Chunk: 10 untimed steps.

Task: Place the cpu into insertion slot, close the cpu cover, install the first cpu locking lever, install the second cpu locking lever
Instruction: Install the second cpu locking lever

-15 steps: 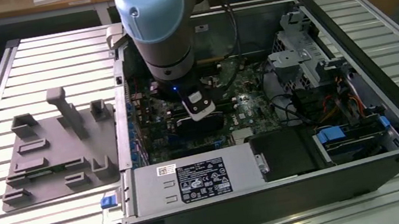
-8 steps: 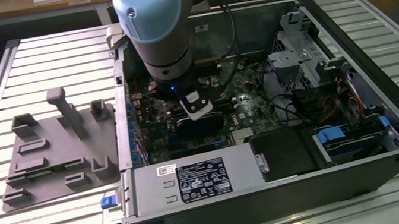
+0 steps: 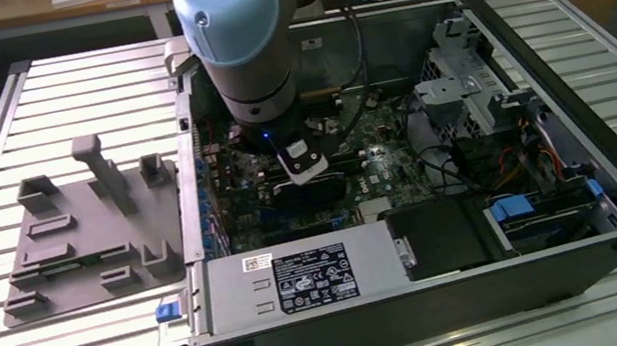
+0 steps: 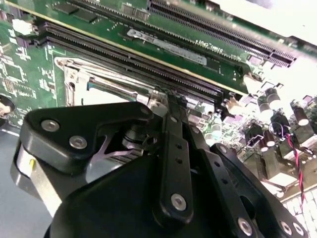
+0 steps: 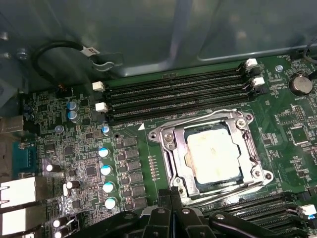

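Computer case (image 3: 612, 209), open: motherboard (image 5: 74, 148) inside. Insertion slot (image 5: 166, 136) contains cpu (image 5: 215, 153), cpu cover (image 5: 247, 148) closed over it. Gripper (image 5: 171, 198) adjacent, fingers together, holding nothing.

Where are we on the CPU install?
Done: the square silvery-topped cpu sits in the insertion slot, with the silvery metal frame cpu cover lying down around it. In hand: the black gripper sits at the socket's edge beside the wire levers. Whether either locking lever is latched can't be told.
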Available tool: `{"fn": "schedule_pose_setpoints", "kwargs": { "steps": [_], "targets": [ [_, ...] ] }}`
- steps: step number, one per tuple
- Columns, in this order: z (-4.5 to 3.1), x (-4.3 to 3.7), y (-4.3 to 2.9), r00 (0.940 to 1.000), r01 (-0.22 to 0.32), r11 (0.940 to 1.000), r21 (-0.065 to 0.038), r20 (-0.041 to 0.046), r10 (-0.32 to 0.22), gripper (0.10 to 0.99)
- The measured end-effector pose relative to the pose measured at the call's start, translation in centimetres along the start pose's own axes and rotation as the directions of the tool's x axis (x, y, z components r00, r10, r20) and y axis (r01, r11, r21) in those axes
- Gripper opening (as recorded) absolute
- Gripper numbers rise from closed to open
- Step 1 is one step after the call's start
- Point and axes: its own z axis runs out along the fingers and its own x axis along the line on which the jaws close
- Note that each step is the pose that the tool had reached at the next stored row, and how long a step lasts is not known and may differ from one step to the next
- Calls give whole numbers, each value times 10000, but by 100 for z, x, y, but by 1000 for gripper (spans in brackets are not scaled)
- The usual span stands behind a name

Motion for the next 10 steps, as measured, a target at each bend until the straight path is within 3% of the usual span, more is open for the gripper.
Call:
{"fn": "schedule_pose_setpoints", "kwargs": {
  "steps": [8, 10],
  "targets": [
    [-82, -5, 26, 10000, 1, 10000, 5, 1, -1, 102],
    [-106, -7, 34, 10000, 5, 10000, 47, 10, -5, 102]
  ]
}}
